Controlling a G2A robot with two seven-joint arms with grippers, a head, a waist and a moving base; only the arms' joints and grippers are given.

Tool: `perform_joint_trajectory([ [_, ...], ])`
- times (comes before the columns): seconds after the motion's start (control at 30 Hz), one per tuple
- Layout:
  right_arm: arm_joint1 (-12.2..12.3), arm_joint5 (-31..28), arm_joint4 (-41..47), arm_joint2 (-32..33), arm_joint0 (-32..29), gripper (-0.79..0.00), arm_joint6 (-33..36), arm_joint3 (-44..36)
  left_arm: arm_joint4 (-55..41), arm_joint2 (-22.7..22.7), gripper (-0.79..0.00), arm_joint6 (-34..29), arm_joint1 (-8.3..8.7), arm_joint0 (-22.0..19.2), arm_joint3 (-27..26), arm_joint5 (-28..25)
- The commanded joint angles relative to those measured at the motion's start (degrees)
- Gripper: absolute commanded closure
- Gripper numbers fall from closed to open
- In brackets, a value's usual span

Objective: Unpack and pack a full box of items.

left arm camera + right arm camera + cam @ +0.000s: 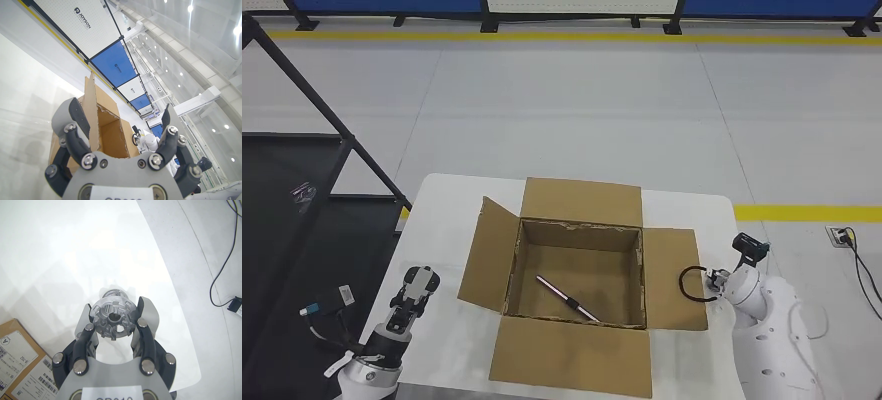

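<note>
The far end of the cast metal hub point(113, 321) shows beyond its toothed flange. The right pincer point(114, 313) clamps the hub over the white surface point(75, 256), beside the open cardboard box point(582, 203). A slim metal rod point(566, 299) lies inside the box. The left pincer point(122, 108) rests spread wide at the box's other side.

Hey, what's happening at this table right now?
A two-armed robot is working at an open cardboard box on a white table. Its right gripper is shut on a toothed metal part, held over the table just beside the box. The left gripper is open and holds nothing, off to the box's other side. A slim metal rod lies on the box's floor.
</note>
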Motion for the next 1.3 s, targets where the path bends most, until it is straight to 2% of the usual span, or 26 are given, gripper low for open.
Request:
perform_joint_trajectory([
  [0.0, 0.11, -0.1, -0.24, -0.08, 0.07, -0.314, 0.41, 0.04, 0.0, 0.0, -0.785, 0.0, 0.0, 0.0, 0.0, 0.0],
  [0.3, 0.64, -0.18, -0.93, 0.06, 0.54, -0.382, 2.78, 0.66, 0.0, 0.0, -0.785, 0.0, 0.0, 0.0, 0.0, 0.0],
  [0.33, 0.69, -0.22, -0.92, 0.09, 0.55, -0.413, 2.88, 0.66, 0.0, 0.0, -0.785, 0.0, 0.0, 0.0, 0.0, 0.0],
  [0.47, 0.87, -0.36, -0.88, 0.03, 0.45, -0.723, 3.2, 0.5, 0.0, 0.0, -0.785, 0.0, 0.0, 0.0, 0.0, 0.0],
  [0.53, 0.95, -0.41, -0.73, 0.03, 0.37, -0.773, 3.26, 0.3, 0.0, 0.0, -0.785, 0.0, 0.0, 0.0, 0.0, 0.0],
  [0.7, 1.15, 0.42, -0.81, 0.28, -0.34, -0.785, 2.9, -1.35, 0.0, 0.0, -0.785, 0.0, 0.0, 0.0, 0.0, 0.0],
  [0.87, 1.2, 2.92, -1.07, 0.62, -3.01, -0.785, 2.58, -8.21, 0.0, 0.0, -0.785, 0.0, 0.0, 0.0, 0.0, 0.0],
  [1.07, 0.76, 9.05, -5.95, -2.47, -8.97, -0.785, 2.02, -25.78, 0.0, 0.0, -0.785, 0.0, 0.0, 0.0, 0.0, 0.0],
  [1.27, 0.05, 13.69, -12.97, -8.89, -14.69, -0.785, 0.35, -43.28, 0.0, 0.0, -0.785, 0.0, 0.0, 0.0, 0.0, 0.0],
])
